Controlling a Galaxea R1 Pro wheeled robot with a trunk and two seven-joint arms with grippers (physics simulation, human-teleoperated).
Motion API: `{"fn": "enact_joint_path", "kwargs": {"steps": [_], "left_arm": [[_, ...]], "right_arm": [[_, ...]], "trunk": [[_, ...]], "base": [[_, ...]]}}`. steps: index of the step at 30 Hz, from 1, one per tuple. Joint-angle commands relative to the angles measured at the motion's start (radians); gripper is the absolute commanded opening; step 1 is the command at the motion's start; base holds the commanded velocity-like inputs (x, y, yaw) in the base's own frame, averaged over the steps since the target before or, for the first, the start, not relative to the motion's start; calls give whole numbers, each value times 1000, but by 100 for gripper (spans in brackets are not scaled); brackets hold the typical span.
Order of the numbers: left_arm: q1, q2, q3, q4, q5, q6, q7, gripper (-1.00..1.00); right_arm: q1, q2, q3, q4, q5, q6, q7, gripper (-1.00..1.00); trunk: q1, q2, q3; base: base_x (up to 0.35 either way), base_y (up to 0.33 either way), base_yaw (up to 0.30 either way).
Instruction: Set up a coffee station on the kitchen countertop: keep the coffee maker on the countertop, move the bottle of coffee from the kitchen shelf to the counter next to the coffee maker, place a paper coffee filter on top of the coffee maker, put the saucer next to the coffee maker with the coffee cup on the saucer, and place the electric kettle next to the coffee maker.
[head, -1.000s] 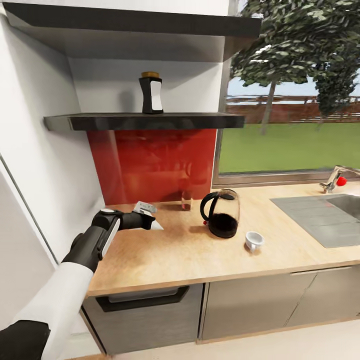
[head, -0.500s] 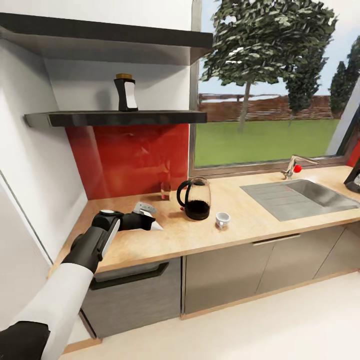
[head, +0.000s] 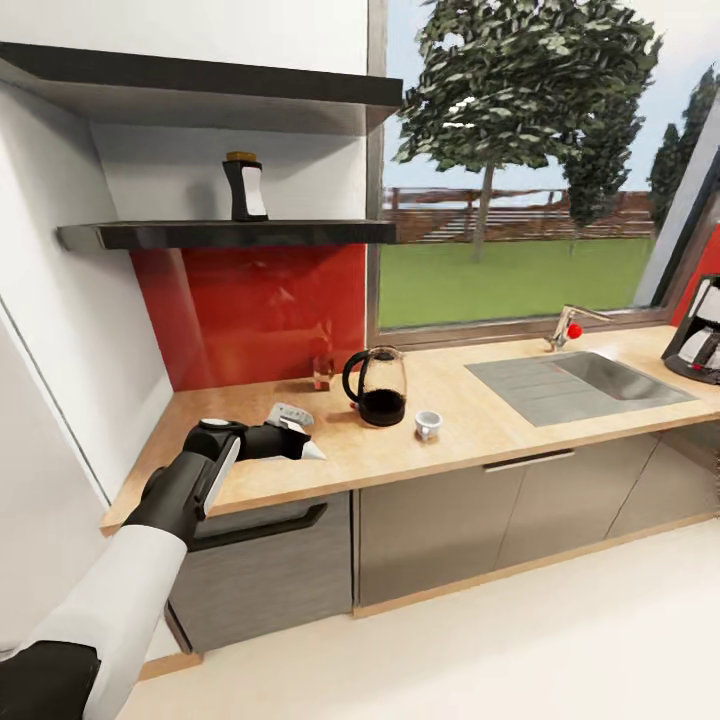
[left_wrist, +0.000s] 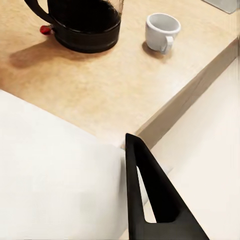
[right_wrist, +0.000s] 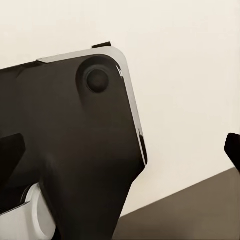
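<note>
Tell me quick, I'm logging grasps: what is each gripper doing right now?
Left gripper: shut on a white thing, apparently the filter.
Right gripper: cannot be told; its jaws are not clearly seen.

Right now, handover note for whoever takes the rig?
Left gripper: looks shut on a white sheet, likely the paper coffee filter.
Right gripper: state can't be told.
Coffee maker: on the countertop, far right, past the sink. That part is done.
Bottle of coffee: on the shelf.
Electric kettle and coffee cup: on the counter, far from the maker.
Left: filter onto the maker; bottle, kettle, saucer and cup beside it.
</note>
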Motion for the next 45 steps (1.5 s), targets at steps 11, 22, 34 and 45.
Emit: {"fn": "enact_joint_path", "kwargs": {"steps": [11, 22, 34, 45], "left_arm": [[-14, -30, -6, -3, -11, 4, -4, -100], [-220, -148, -11, 16, -30, 146, -1, -100], [-302, -165, -18, 12, -34, 250, -2, -100], [-296, -148, -28, 11, -144, 244, -3, -100]], "right_arm": [[0, 0, -4, -1, -4, -2, -1, 100], [0, 0, -4, -1, -5, -1, -1, 100], [0, 0, -4, -1, -5, -1, -1, 100], [0, 0, -5, -1, -5, -1, -1, 100]], "trunk": [[1, -2, -2], [1, -2, -2], [1, -2, -2], [1, -2, -2]], "base": [[-2, -1, -251], [0, 0, -267], [0, 0, -267], [0, 0, -267]]}}
